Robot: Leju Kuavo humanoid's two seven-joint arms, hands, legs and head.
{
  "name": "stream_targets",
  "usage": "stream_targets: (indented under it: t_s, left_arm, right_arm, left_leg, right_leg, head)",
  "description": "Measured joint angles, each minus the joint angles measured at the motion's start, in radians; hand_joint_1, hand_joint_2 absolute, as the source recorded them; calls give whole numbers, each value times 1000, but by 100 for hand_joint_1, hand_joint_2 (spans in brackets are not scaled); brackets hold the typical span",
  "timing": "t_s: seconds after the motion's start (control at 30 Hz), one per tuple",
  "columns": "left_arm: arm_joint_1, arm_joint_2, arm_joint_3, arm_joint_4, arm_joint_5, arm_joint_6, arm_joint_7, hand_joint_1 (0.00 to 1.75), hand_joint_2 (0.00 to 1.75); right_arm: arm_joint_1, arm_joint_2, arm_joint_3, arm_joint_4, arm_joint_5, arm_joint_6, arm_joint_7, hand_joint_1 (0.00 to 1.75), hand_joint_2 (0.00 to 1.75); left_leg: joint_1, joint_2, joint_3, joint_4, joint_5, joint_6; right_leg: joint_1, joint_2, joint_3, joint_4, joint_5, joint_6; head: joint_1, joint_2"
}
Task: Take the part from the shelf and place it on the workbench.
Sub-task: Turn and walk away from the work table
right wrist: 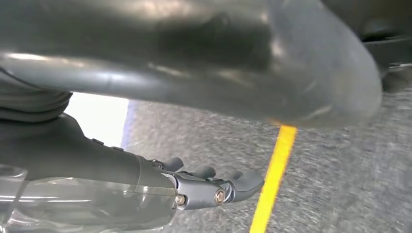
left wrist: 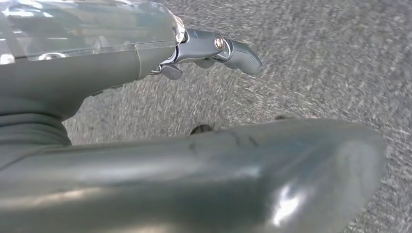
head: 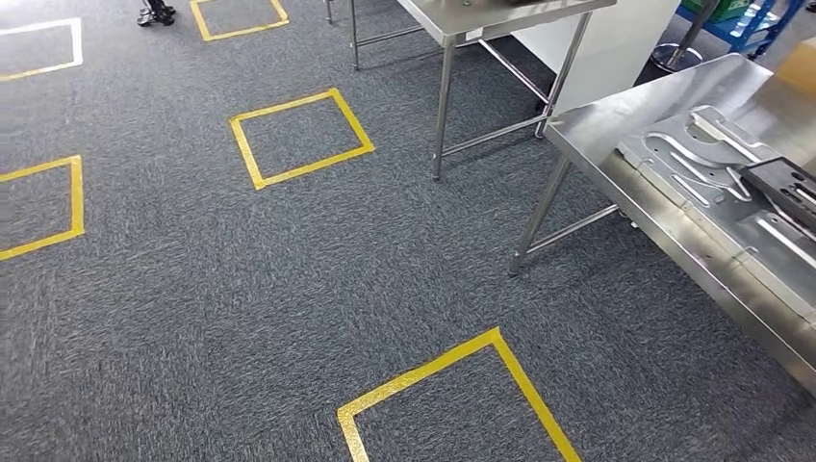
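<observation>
A steel workbench (head: 616, 135) stands at the right of the head view. On it lies a flat silver plate with slotted cut-outs (head: 693, 154), and a darker metal part (head: 784, 183) lies beside that at the frame's edge. My left hand (left wrist: 121, 63) hangs over grey carpet, its fingers (left wrist: 233, 48) stretched out and its thumb (left wrist: 218, 170) apart, holding nothing. Over the carpet too, my right hand (right wrist: 121, 170) has straight fingers (right wrist: 233, 187), a spread thumb (right wrist: 194, 63), and nothing in it.
Yellow tape squares (head: 298, 135) mark the grey carpet, one close in front (head: 452, 385). A second steel table (head: 481, 29) stands at the back, with a white panel (head: 616, 48) behind it. A blue rack (head: 746, 19) shows at the far right corner. A yellow tape line (right wrist: 272, 179) runs under my right hand.
</observation>
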Motion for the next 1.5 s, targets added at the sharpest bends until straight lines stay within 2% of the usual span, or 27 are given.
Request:
stream_targets:
  t_s: [0.03,0.07,0.1,0.17,0.23,0.27,0.33,0.4,0.47,0.53,0.57,0.63,0.7,0.77,0.83,0.9,0.97,1.03,1.07,1.1,1.13,1.2,1.27,1.33,1.37,1.43,1.5]
  left_arm:
    - [1,0,0,0,0,1,1,0,0]
    - [1,0,0,0,1,1,2,0,0]
    - [2,0,0,0,1,2,3,0,0]
    - [1,0,1,0,2,2,3,0,0]
    - [-2,0,1,0,4,1,2,0,0]
    - [-2,0,2,0,6,1,0,0,0]
    - [1,-1,4,0,10,1,-5,0,0]
    - [3,-2,5,0,12,-2,-12,0,0]
    - [1,-4,6,0,11,-9,-19,0,0]
    - [2,-6,6,0,6,-20,-26,0,0]
    - [3,-6,5,0,1,-27,-28,0,0]
    - [5,-6,5,0,-10,-41,-31,0,0]
    - [4,-6,2,0,-18,-50,-32,0,0]
    - [4,-6,0,0,-20,-52,-33,0,0]
    - [7,-6,-1,0,-20,-52,-33,0,0]
    - [8,-5,-1,0,-22,-54,-33,0,0]
    - [5,-5,-2,0,-25,-59,-33,0,0]
    - [4,-4,-5,0,-27,-65,-32,0,0]
    - [5,-4,-7,0,-28,-67,-31,0,0]
    - [6,-4,-9,0,-28,-68,-29,0,0]
    - [6,-4,-10,0,-28,-70,-27,0,0]
    - [5,-4,-12,0,-28,-73,-25,0,0]
    - [4,-3,-14,0,-29,-78,-25,0,0]
    - [6,-2,-17,0,-32,-83,-29,0,0]
    - [8,-2,-18,0,-38,-86,-33,0,0]
    - [10,-5,-27,0,-60,-83,-32,0,0]
    - [8,-8,-41,0,-83,-69,-9,0,0]
  right_arm:
    - [1,0,2,1,0,2,2,0,0]
    - [3,0,4,2,0,2,3,0,0]
    - [4,0,6,2,0,3,3,0,0]
    - [6,-1,9,4,0,3,4,0,0]
    - [7,-1,10,6,0,4,5,0,0]
    - [7,-1,10,6,-1,4,5,0,0]
    - [5,-1,10,6,-2,5,5,0,0]
    - [7,-3,10,6,-4,7,4,0,0]
    - [12,-6,9,6,-8,9,2,0,0]
    - [15,-11,8,6,-18,13,1,0,0]
    - [14,-12,7,6,-25,14,0,0,0]
    - [14,-13,3,6,-38,14,-2,0,0]
    - [14,-14,-4,6,-47,13,-3,0,0]
    - [13,-15,-9,6,-49,12,-3,0,0]
    - [11,-16,-12,6,-51,10,-3,0,0]
    - [10,-18,-14,6,-53,7,-4,0,0]
    - [14,-21,-17,6,-56,4,-4,0,0]
    - [17,-22,-21,7,-59,4,-4,0,0]
    - [18,-22,-23,7,-60,4,-4,0,0]
    - [19,-22,-25,7,-61,4,-4,0,0]
    - [20,-23,-27,7,-61,3,-3,0,0]
    - [22,-25,-28,8,-63,4,-3,0,0]
    - [22,-26,-33,8,-65,4,-6,0,0]
    - [19,-26,-38,9,-69,3,-12,0,0]
    - [19,-25,-40,9,-72,2,-15,0,0]
    - [21,-25,-42,9,-74,0,-20,0,0]
    - [26,-27,-43,9,-70,0,-22,0,0]
  left_leg:
    - [0,-13,-2,1,1,-1]
    - [0,-26,-3,2,2,-2]
    - [1,-40,-3,4,2,-4]
    - [0,-64,-6,10,2,-11]
    - [0,-84,-14,15,4,-24]
    - [0,-93,-18,15,6,-31]
    - [4,-102,-25,17,9,-43]
    - [3,-60,-49,66,-24,-50]
    - [3,-6,-106,191,-91,-54]
    - [5,9,-153,299,-130,-57]
    - [5,13,-153,306,-124,-58]
    - [4,30,-89,200,-70,-54]
    - [-2,73,-13,63,-29,-44]
    - [-10,91,8,16,-22,-33]
    - [-10,68,7,10,-15,-23]
    - [-4,47,9,-1,-5,-11]
    - [-3,27,7,-5,2,-3]
    - [-4,1,-1,-3,6,0]
    - [-5,-13,-3,-2,7,-1]
    - [-5,-28,-4,0,8,-2]
    - [-4,-42,-5,3,9,-4]
    - [-4,-67,-8,10,9,-12]
    - [-5,-86,-17,13,13,-24]
    - [-4,-102,-24,11,18,-37]
    - [-4,-93,-28,17,14,-41]
    - [-6,-46,-60,82,-28,-47]
    - [-4,-1,-121,220,-101,-52]
  right_leg:
    - [-2,2,-13,28,-2,1]
    - [-4,3,-8,18,16,2]
    - [-6,10,15,-30,52,2]
    - [-13,51,80,-167,118,2]
    - [-14,85,110,-239,138,-3]
    - [-11,85,111,-244,136,-7]
    - [-9,61,111,-248,142,-20]
    - [-10,33,113,-256,148,-37]
    - [-4,4,112,-258,149,-47]
    - [2,-26,110,-257,148,-51]
    - [4,-40,110,-257,147,-51]
    - [6,-66,113,-256,145,-50]
    - [10,-87,117,-255,141,-44]
    - [13,-104,119,-254,139,-34]
    - [12,-115,123,-254,137,-22]
    - [8,-79,115,-225,110,-11]
    - [3,-20,67,-119,45,-4]
    - [-1,0,9,0,-3,-1]
    - [-2,2,0,19,1,-1]
    - [-4,4,9,-1,25,-1]
    - [-6,12,36,-57,63,-1]
    - [-10,54,96,-187,121,-5]
    - [-9,80,117,-242,133,-12]
    - [-7,62,116,-246,137,-24]
    - [-7,50,116,-249,141,-32]
    - [-9,22,115,-256,146,-48]
    - [-3,-7,111,-256,147,-56]
  head:
    - [0,0]
    - [0,0]
    - [0,0]
    - [0,0]
    - [0,0]
    - [0,0]
    - [0,0]
    - [-1,0]
    - [-2,0]
    - [-2,0]
    - [-2,0]
    - [-2,0]
    - [-1,0]
    - [-1,0]
    - [-1,0]
    - [-1,0]
    - [-1,0]
    - [-1,0]
    - [-1,0]
    - [-1,0]
    - [-1,0]
    - [-1,0]
    - [-1,0]
    - [-1,0]
    - [-1,0]
    - [-1,0]
    - [-2,0]
